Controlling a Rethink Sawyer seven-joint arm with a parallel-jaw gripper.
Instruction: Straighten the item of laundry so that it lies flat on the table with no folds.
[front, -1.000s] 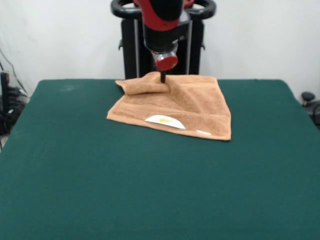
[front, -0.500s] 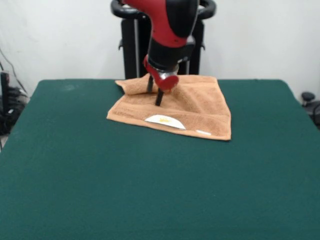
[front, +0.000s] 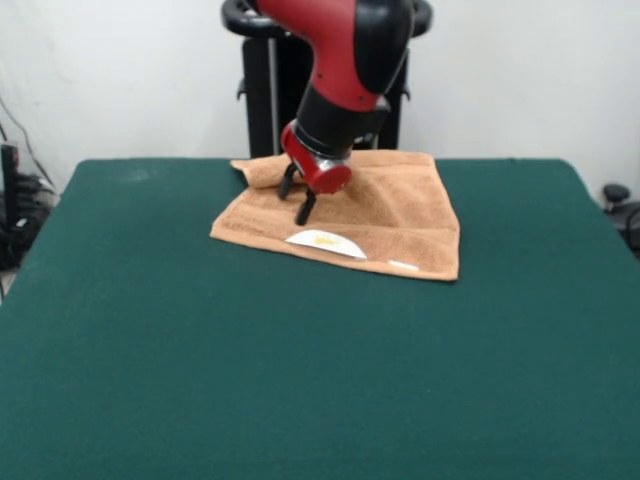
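Observation:
The item of laundry (front: 400, 210), a tan-orange towel, lies on the dark green table (front: 300, 380) toward its far side. Its far left corner (front: 258, 170) is curled over onto itself. Two white labels (front: 325, 241) sit along the near edge. My gripper (front: 296, 200) hangs tilted over the towel's left part, just in front of the curled corner. It is open, with its two black fingers (front: 305, 210) spread apart and nothing between them. The lower fingertip reaches down to the cloth.
The black pedestal frame (front: 262, 95) rises behind the table's far edge. Dark equipment and cables (front: 12, 200) stand off the table's left side, and a dark object (front: 620, 205) sits off its right side.
The arm has swung forward from the curled far corner and tilted over the towel's left part. Both fingers now show spread. The towel's near edge has shifted very slightly.

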